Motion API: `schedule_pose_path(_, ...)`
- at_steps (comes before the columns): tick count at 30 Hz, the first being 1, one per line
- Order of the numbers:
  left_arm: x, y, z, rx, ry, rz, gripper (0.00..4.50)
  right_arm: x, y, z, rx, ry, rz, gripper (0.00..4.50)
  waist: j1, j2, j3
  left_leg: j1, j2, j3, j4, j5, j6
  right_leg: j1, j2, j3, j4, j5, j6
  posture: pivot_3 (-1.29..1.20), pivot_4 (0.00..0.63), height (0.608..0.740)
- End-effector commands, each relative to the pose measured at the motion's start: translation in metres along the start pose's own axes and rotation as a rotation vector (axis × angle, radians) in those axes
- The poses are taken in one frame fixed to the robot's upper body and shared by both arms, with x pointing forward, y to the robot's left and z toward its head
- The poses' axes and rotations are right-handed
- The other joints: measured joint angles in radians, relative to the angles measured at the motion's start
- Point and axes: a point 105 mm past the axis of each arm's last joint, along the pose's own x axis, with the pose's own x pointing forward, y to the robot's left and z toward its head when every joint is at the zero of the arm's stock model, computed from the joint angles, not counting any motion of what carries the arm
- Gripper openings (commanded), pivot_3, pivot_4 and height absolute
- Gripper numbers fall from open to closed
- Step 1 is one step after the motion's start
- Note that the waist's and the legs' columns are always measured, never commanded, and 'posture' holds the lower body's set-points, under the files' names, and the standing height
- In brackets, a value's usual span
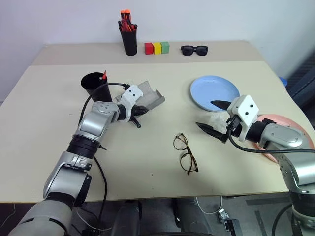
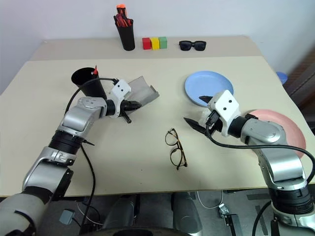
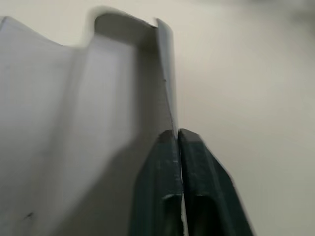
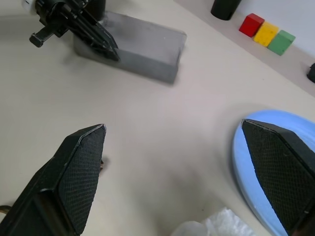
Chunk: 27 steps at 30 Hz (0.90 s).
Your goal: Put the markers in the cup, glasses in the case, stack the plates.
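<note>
Left wrist view showing left gripper (image 3: 180,147) pinching the case (image 1: 150,97) wall edge-on, beside the cup (image 1: 94,86). Right gripper (image 1: 213,118) hanging wide apart, empty. Glasses (image 1: 185,153) lying between arms: likely light, fragile, best gripped at the bridge.

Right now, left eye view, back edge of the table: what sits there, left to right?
Black pen pot with red-orange pens → red block → yellow block → green block → black sunglasses.
</note>
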Motion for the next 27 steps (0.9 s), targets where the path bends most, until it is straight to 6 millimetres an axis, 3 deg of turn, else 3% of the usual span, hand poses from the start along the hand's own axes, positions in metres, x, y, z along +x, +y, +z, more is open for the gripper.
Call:
schedule_pose_path(1, -0.008, -0.012, 0.016, 0.18, -0.093, -0.089, 0.06, -0.003, 0.004, 0.011, -0.018, -0.031, 0.009, 4.5, -0.001, 0.0, 0.0, 0.0, 0.0, 0.0, 0.0, 0.0, 0.0, 0.0, 0.0, 0.0, 0.0, 0.0, 0.0, 0.0, 0.15, 0.74)
schedule_pose_path(5, -0.029, -0.047, 0.02, 0.329, -0.184, -0.308, 0.06, -0.004, 0.018, 0.004, 0.034, 0.016, 0.075, 4.5, 0.001, 0.0, 0.0, 0.0, 0.0, 0.0, -0.001, 0.0, 0.0, 0.0, 0.0, 0.0, 0.0, 0.0, -0.001, 0.0, 0.15, 0.74)
schedule_pose_path(8, -0.034, -0.056, 0.011, 0.375, -0.15, -0.366, 0.06, -0.007, 0.029, -0.007, 0.077, 0.078, 0.117, 4.5, 0.007, 0.0, 0.0, 0.0, 0.0, 0.0, 0.0, 0.0, 0.0, 0.0, 0.0, 0.0, 0.0, 0.0, -0.001, 0.0, 0.15, 0.74)
schedule_pose_path(12, -0.04, -0.062, 0.002, 0.403, -0.122, -0.418, 0.06, -0.012, 0.044, -0.016, 0.303, 0.114, 0.158, 4.5, 0.009, 0.0, 0.0, 0.0, 0.0, 0.0, 0.001, 0.0, 0.0, 0.001, 0.0, 0.0, 0.0, -0.002, -0.004, 0.0, 0.15, 0.74)
schedule_pose_path(15, -0.04, -0.059, -0.004, 0.43, -0.095, -0.407, 0.99, -0.015, 0.051, -0.026, 0.413, 0.179, 0.155, 4.5, 0.011, 0.0, 0.0, 0.0, 0.0, 0.0, 0.001, 0.0, 0.0, 0.001, 0.0, 0.0, 0.0, -0.002, -0.004, 0.0, 0.15, 0.74)
schedule_pose_path(19, -0.036, -0.049, 0.005, 0.448, -0.142, -0.319, 2.88, -0.014, 0.053, -0.03, 0.548, 0.193, 0.139, 4.5, 0.016, 0.0, 0.0, 0.0, 0.0, 0.0, 0.001, 0.0, 0.0, 0.001, 0.0, 0.0, 0.0, -0.002, -0.004, 0.0, 0.15, 0.74)
schedule_pose_path(22, -0.038, -0.045, 0.012, 0.442, -0.17, -0.29, 2.88, -0.012, 0.058, -0.032, 0.589, 0.21, 0.141, 4.5, 0.021, 0.0, 0.0, 0.0, 0.0, 0.0, 0.001, 0.0, 0.001, 0.001, 0.0, 0.0, 0.0, -0.002, -0.003, 0.0, 0.15, 0.74)
schedule_pose_path(27, -0.054, -0.04, 0.004, 0.456, -0.161, -0.227, 2.88, -0.004, 0.07, -0.042, 0.667, 0.248, 0.135, 4.5, 0.02, 0.001, 0.0, 0.0, 0.0, 0.0, 0.0, -0.001, 0.001, 0.0, 0.0, 0.0, 0.0, -0.001, -0.001, 0.0, 0.15, 0.74)
